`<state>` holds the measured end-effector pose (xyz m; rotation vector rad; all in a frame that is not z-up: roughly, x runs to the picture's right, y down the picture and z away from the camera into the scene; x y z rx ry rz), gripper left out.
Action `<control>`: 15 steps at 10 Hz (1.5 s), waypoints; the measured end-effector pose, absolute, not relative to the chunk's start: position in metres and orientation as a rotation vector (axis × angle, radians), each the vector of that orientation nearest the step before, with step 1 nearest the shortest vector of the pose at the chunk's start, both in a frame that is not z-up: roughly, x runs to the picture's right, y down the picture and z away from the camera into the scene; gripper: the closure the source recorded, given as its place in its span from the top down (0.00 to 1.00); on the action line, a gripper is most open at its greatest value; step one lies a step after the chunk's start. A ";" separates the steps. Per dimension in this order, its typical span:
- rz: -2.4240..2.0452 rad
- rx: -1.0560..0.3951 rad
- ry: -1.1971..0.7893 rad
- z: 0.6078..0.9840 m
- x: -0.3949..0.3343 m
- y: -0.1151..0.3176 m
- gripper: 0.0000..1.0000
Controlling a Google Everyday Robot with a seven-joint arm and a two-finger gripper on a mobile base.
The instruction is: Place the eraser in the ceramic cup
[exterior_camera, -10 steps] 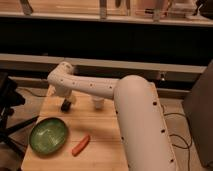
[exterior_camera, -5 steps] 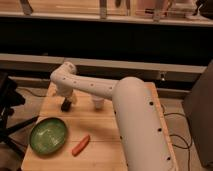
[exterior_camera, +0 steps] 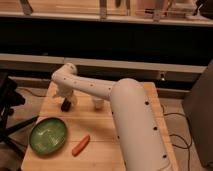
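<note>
From the one camera view I have the gripper (exterior_camera: 65, 98) hanging off the wrist at the far left of the light wooden table (exterior_camera: 102, 134), low over the boards. A small black block, which I take for the flat black eraser (exterior_camera: 65, 106), sits directly under it, touching or nearly so. The gripper is open, not clamped on the block; I cannot tell whether the block rests on the wood. The small plain white ceramic cup (exterior_camera: 98, 104) stands to the right of it, near, half tucked under the long white robot arm (exterior_camera: 134, 125). To do this step well I would first get a firm hold, then lift clear of the table before travelling right. I would come over the cup's mouth from above and let go only when the block hangs end-down inside the rim; it looks about as long as the cup is tall, so a flat drop could bridge the rim or tip the cup. The arm's own forearm crowds the cup, so I would watch the wrist angle. The wide green bowl (exterior_camera: 35, 131) and the orange carrot-like stick (exterior_camera: 81, 145) lie nearer the front edge, out of the path.
</note>
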<state>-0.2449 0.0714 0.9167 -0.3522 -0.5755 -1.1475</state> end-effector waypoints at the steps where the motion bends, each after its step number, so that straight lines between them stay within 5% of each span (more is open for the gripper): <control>1: -1.149 -0.356 -0.580 0.919 -0.245 0.073 0.80; 15: -1.133 -0.420 -0.636 0.947 -0.243 0.088 0.80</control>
